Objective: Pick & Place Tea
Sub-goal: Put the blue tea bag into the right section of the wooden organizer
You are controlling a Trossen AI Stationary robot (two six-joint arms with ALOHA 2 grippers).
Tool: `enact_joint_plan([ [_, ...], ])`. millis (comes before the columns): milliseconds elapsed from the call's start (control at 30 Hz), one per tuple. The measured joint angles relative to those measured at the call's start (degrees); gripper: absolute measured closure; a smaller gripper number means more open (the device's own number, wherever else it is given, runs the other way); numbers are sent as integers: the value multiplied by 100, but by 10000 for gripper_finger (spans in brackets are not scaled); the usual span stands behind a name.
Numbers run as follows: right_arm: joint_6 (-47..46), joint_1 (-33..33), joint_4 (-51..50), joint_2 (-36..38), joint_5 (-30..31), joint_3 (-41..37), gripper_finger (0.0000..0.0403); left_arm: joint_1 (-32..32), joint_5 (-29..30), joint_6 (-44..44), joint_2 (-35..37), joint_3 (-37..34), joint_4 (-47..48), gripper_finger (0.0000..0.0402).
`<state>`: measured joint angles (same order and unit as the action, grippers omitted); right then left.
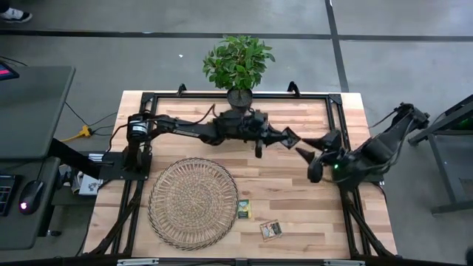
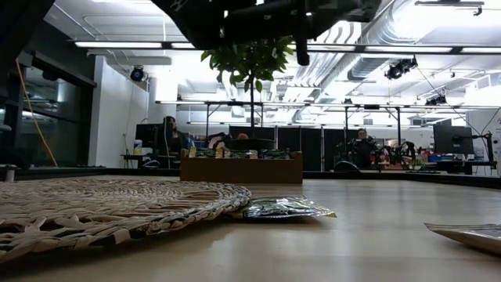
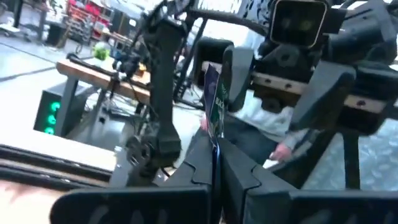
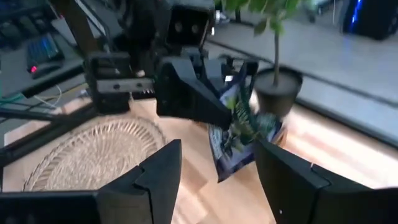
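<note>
My left gripper [image 1: 287, 137] reaches out over the middle of the table, high above it, shut on a dark blue-and-green tea sachet [image 4: 241, 134]. My right gripper [image 4: 217, 180] faces it from the table's right, open, its fingers a little short of the sachet and touching nothing. Two more tea sachets lie flat on the wood: a yellow-green one [image 1: 244, 209] at the round wicker mat's [image 1: 192, 201] right rim, and another [image 1: 271, 230] nearer the front edge. My left gripper pinches the sachet by one edge [image 3: 215, 138] between its two fingers. The fingers come about level from the table's left. The sachet stands on edge, juts out past the fingertips toward my right gripper, and is lifted clear of the table.
A potted plant [image 1: 238, 63] stands at the table's far edge, behind my left arm. In the low view a brown wooden tray [image 2: 241, 167] with sachets sits far back on the table. A black frame [image 1: 336, 111] runs around the tabletop. Bare wood lies right of the mat.
</note>
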<state>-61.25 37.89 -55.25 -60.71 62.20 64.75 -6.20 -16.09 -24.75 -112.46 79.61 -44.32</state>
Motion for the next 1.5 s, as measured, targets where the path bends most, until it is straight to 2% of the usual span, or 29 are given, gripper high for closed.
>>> enact_joint_plan([
  [200,1120,0,235,625,252,0,203,-152,-78,-110,96,6,-894,401],
  [400,1712,-63,523,952,493,0,203,-179,-162,-210,79,1,-1434,401],
  [700,3798,-726,2457,896,-707,0,203,-170,-122,-201,68,1,-1506,401],
  [1167,4245,-1711,3074,716,-2107,0,210,-170,-195,-252,68,1,-1890,401],
  [1300,4341,-1832,3178,713,-2154,2,234,-170,-261,-255,68,1,-1855,401],
  [1500,4380,-1945,3265,711,-2272,0,304,-168,-258,-299,68,1,-1855,401],
])
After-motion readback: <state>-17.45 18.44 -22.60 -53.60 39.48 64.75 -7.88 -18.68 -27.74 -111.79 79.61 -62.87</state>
